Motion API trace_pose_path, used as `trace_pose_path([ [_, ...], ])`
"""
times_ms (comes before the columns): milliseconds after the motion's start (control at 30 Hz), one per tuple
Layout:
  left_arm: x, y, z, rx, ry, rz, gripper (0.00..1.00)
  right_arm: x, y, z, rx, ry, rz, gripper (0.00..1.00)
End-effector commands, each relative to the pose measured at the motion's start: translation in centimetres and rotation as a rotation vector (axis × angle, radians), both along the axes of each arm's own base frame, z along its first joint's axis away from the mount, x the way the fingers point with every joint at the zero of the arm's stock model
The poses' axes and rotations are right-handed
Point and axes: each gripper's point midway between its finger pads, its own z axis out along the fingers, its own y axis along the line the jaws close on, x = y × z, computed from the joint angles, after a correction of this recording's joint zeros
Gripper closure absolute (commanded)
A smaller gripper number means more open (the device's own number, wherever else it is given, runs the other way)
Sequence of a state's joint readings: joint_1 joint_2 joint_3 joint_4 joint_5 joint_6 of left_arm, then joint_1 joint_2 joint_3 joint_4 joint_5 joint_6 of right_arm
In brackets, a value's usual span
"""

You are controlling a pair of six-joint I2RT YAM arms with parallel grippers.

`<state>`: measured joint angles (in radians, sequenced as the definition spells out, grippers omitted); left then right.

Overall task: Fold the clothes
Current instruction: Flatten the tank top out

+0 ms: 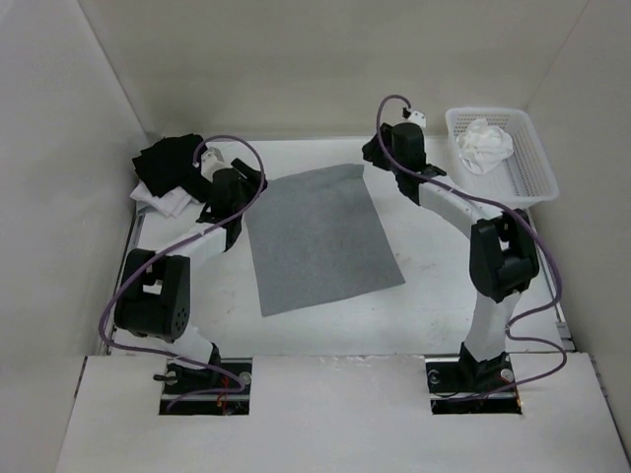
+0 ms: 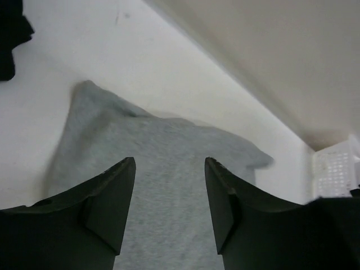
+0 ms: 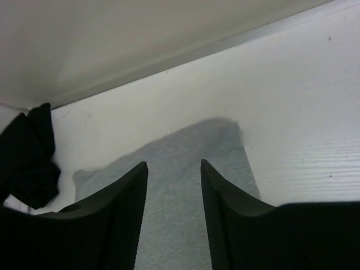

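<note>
The grey cloth lies flat in the middle of the table [image 1: 434, 305], spread out unfolded. The left gripper [image 2: 169, 163] is over its corner at 10 o'clock, with the fingers apart and nothing between them. The right gripper [image 3: 173, 164] is over the corner at 1 o'clock, fingers also apart, holding nothing. A black pile of clothes [image 1: 168, 163] sits further out at 10 o'clock. A white basket [image 1: 537, 177] with a white cloth [image 1: 488, 146] stands at 2 o'clock.

Soft, even, diffuse light makes the white worktop [image 1: 424, 315] bright, with only faint shadows lying on it. Both wrist views are slightly blurred; the near jaws read as dark, unfocused silhouettes.
</note>
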<state>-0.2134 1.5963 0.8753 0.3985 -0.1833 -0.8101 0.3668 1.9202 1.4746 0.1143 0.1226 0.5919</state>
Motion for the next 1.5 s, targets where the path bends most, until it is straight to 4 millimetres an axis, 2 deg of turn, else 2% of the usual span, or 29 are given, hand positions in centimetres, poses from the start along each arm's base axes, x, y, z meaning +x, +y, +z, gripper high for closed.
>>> trace_pose_path([
  [0, -1.4, -0.9, 6.5, -0.025, -0.196, -0.019, 0.48, -1.7, -1.0, 5.1, 0.045, -0.102, -0.043, 0.47],
  [67, -3.8, -1.5, 5.1, -0.014, -0.175, -0.033, 0.50, -4.2, -0.7, 3.6, 0.060, -0.090, -0.042, 0.47],
  [100, -5.6, -1.8, 3.8, -0.002, -0.151, -0.042, 0.54, -6.0, -0.5, 2.6, 0.076, -0.085, -0.035, 0.54],
  [200, -10.9, -2.2, -0.4, 0.018, -0.046, -0.074, 0.72, -11.1, -0.1, -0.3, 0.121, -0.051, -0.019, 0.92],
  [233, -12.5, -2.3, -1.6, 0.024, -0.005, -0.085, 0.77, -12.7, 0.1, -1.1, 0.144, -0.032, -0.011, 0.98],
  [300, -16.4, -1.5, -4.6, 0.034, 0.102, -0.082, 0.82, -15.8, 0.7, -2.4, 0.156, -0.014, 0.020, 0.99],
  [367, -19.7, -0.5, -6.4, 0.035, 0.190, -0.072, 0.81, -18.6, 1.2, -3.0, 0.148, -0.004, 0.060, 0.96],
  [533, -24.6, 0.7, -9.2, 0.041, 0.382, -0.055, 0.68, -22.8, 1.0, -3.7, 0.122, 0.001, 0.115, 0.88],
  [667, -27.2, -0.4, -11.2, 0.014, 0.496, -0.092, 0.66, -24.1, 0.4, -4.7, 0.108, 0.015, 0.125, 0.86],
  [833, -29.5, -1.1, -13.0, 0.033, 0.599, -0.119, 0.67, -24.4, 0.3, -5.1, 0.097, 0.015, 0.134, 0.85],
  [1033, -30.4, -1.5, -13.2, 0.047, 0.628, -0.119, 0.69, -24.5, 0.4, -5.6, 0.095, 0.015, 0.141, 0.84],
  [1300, -31.7, -2.1, -14.4, 0.062, 0.678, -0.130, 0.79, -24.6, 0.6, -5.7, 0.103, 0.014, 0.146, 0.83],
  [1467, -31.0, -2.0, -13.7, 0.045, 0.640, -0.111, 0.84, -24.6, 0.5, -5.9, 0.103, 0.015, 0.146, 0.82],
])
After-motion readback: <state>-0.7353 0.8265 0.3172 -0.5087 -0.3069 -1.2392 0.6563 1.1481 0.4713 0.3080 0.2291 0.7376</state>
